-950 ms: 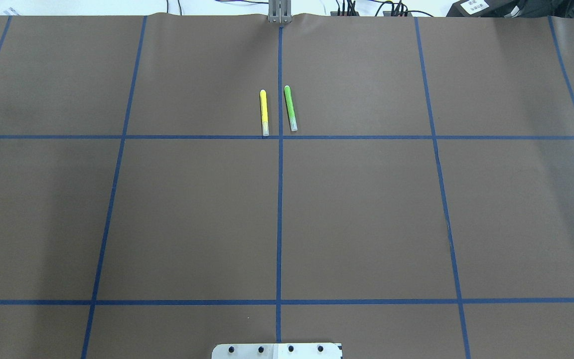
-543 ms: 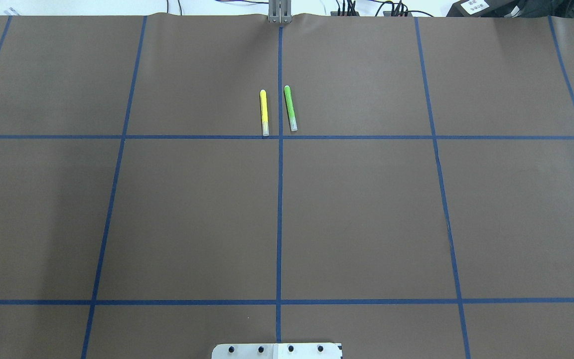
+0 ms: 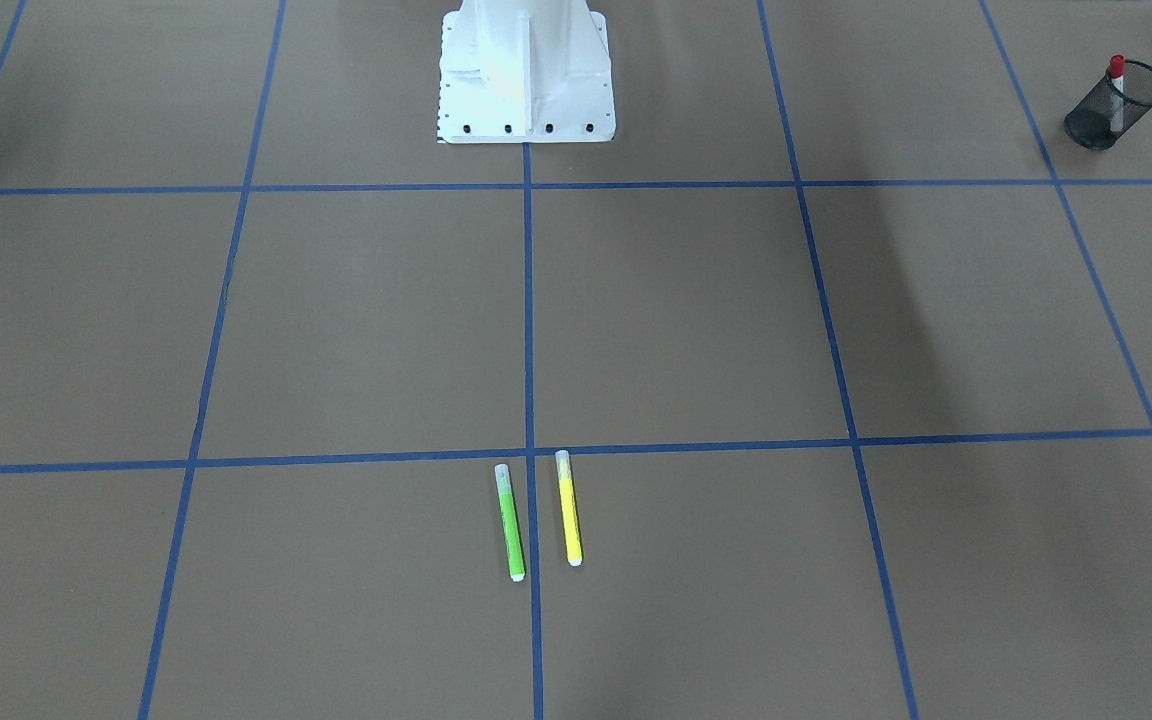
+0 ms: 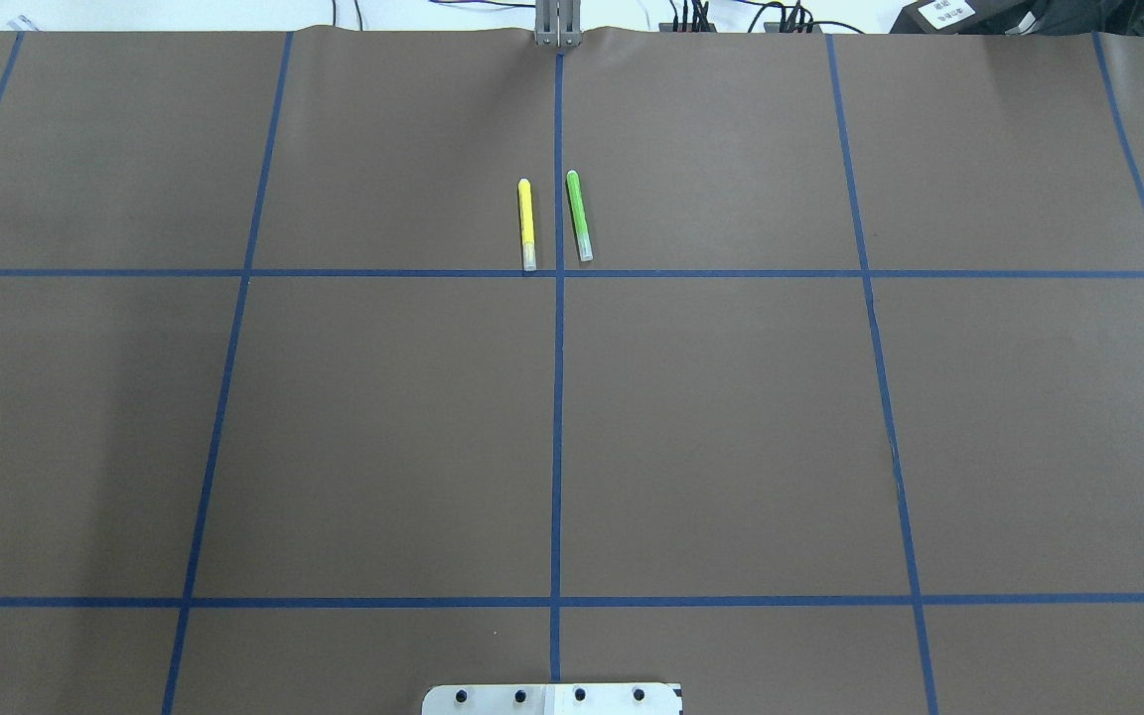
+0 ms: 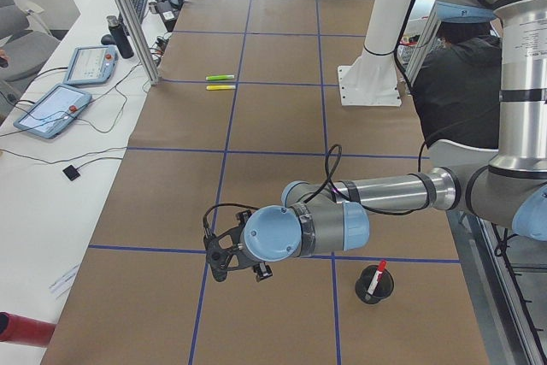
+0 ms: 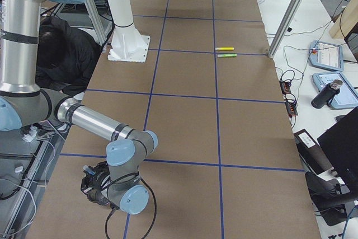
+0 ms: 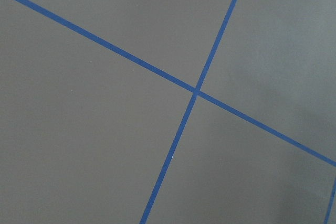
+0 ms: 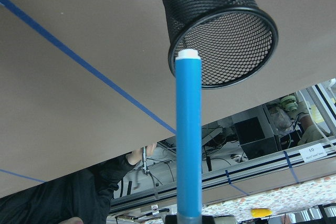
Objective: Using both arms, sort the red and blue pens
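A brown desk (image 4: 731,447) ruled into squares by blue tape fills every view. In the left side view the left arm (image 5: 376,194) reaches across the lower half of the picture, its left tool (image 5: 224,256) high over a tape crossing. That tool shows only there, and it is open. Its wrist camera sees nothing but desk and tape.

In the right side view the right arm (image 6: 95,121) bends down in the lower left corner, ending in the right tool (image 6: 92,188). The white base (image 3: 526,70) stands at top centre of the front view. A person (image 5: 461,83) in dark clothes sits at the right edge of the left side view.

One black mesh cup (image 3: 1096,125) stands in the front view's upper right corner with the red pen (image 3: 1117,70) upright in it, red cap up. The right wrist view shows a second mesh cup (image 8: 220,30) at top. The blue pen (image 8: 189,140) runs up from the bottom edge, clamped in the right tool, its white end just before the cup's rim.

The green marker (image 3: 510,525) and yellow marker (image 3: 569,510) lie parallel at lower centre of the front view, one on each side of a tape line.
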`<state>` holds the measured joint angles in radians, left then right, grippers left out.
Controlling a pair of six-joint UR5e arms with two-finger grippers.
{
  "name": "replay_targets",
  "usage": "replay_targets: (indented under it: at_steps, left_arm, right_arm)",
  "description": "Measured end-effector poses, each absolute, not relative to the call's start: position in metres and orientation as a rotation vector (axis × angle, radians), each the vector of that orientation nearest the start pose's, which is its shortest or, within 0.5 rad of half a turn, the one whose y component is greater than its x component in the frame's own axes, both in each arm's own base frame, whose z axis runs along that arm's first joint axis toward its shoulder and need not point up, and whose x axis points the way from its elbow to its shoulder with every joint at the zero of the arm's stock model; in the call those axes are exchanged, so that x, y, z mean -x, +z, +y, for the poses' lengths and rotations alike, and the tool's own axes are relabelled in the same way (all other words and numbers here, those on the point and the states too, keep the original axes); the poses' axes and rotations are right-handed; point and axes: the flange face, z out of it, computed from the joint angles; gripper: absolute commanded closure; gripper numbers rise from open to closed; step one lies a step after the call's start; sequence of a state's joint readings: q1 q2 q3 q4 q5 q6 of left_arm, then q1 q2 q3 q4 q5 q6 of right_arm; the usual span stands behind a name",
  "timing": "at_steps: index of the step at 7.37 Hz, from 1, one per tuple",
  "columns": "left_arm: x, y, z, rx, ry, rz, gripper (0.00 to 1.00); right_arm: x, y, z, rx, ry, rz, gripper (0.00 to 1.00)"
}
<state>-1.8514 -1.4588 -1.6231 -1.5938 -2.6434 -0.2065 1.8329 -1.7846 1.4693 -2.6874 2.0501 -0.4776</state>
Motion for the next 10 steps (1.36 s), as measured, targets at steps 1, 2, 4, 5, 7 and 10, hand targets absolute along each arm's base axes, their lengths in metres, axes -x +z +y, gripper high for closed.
replay_targets:
  at_steps: [1,2,4,5,7,10]
  left_arm:
    - [0.164,0.658,-0.413,-0.009,-0.45,1.084,0.0]
    - [0.161,0.658,-0.415,-0.007,-0.443,1.084,0.0]
    - [0.159,0.658,-0.416,-0.005,-0.437,1.084,0.0]
    - [0.158,0.658,-0.416,-0.005,-0.436,1.085,0.0]
    - [0.158,0.657,-0.416,-0.006,-0.434,1.085,0.0]
    - [0.158,0.657,-0.416,-0.006,-0.434,1.087,0.0]
  right_arm:
    - [-0.137,0.82,-0.17,1.186,0.178,-0.881,1.0]
    - [-0.136,0.826,-0.165,1.205,0.187,-0.886,1.0]
    - [-0.136,0.833,-0.156,1.225,0.206,-0.895,1.0]
    - [-0.137,0.836,-0.153,1.23,0.216,-0.902,1.0]
    - [-0.139,0.839,-0.15,1.223,0.231,-0.905,0.23]
    - [-0.143,0.858,-0.155,1.138,0.233,-0.865,0.0]
